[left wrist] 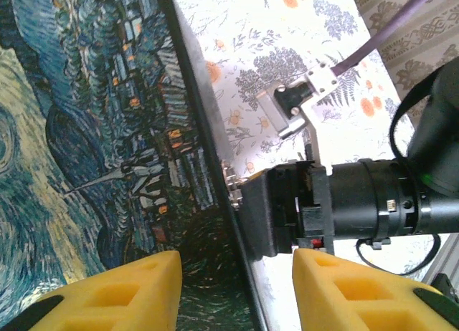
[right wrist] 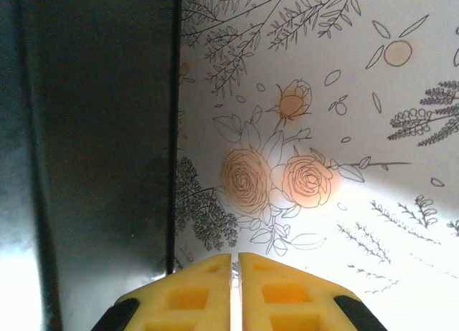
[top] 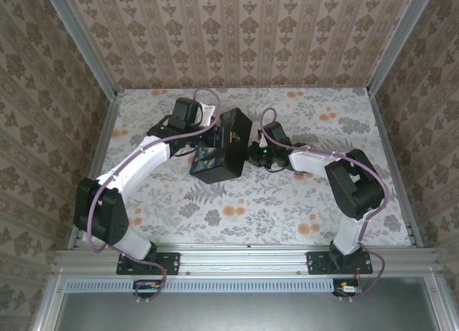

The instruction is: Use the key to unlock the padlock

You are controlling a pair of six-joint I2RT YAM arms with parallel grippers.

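your left gripper [left wrist: 233, 263] gapes at the box [left wrist: 86, 130] edge, your right gripper [right wrist: 234, 258] is pinched closed, on the key or not you can't tell; unlocking looks undone.

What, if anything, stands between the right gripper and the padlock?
Nothing visible does. The right gripper lies beside the box's black wall, close to a small metal piece on its edge; whether that is the padlock is too small to tell.

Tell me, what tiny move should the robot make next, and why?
Probably close the left gripper on the box rim: its open fingers straddle the painted lid edge without gripping, while the right gripper, shut, sits beside the box's black wall. Steadying the box first seems wise.
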